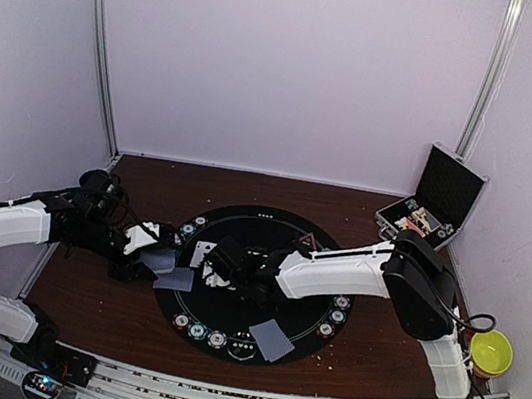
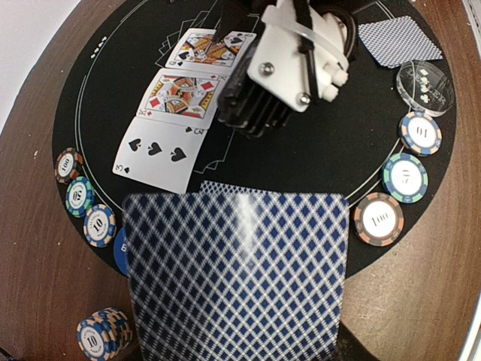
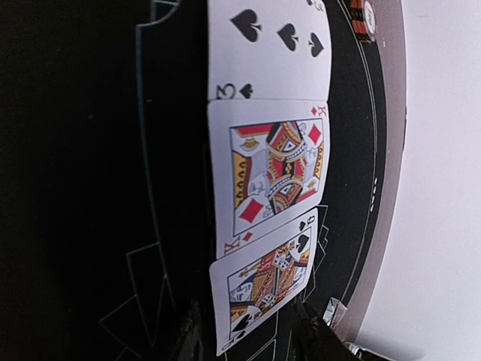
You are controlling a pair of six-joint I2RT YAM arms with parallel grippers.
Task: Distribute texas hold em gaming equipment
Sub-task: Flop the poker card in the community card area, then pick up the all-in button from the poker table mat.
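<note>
Nearest, a face-down blue-checked playing card (image 1: 271, 339) and a row of striped-edge round poker chips (image 1: 197, 330) lie at the near rim of the round black felt mat (image 1: 281, 234). The yellow plastic bowl (image 1: 492, 352) at near right looks empty. Mid-table, the left gripper (image 1: 157, 261) pinches blue-checked cards (image 2: 237, 278) by one end (its fingers are hidden behind them). The right gripper (image 3: 249, 335) stands spread astride the queen of spades (image 3: 267, 286), which lies flat beside the king of diamonds (image 3: 274, 173) and three of spades (image 3: 274, 53). Cards are light, thin, bendy and slick, so I judge an edge pinch best. Farthest, the open silver-edged black case (image 1: 447, 188) holds small colourful pieces, likely chips.
</note>
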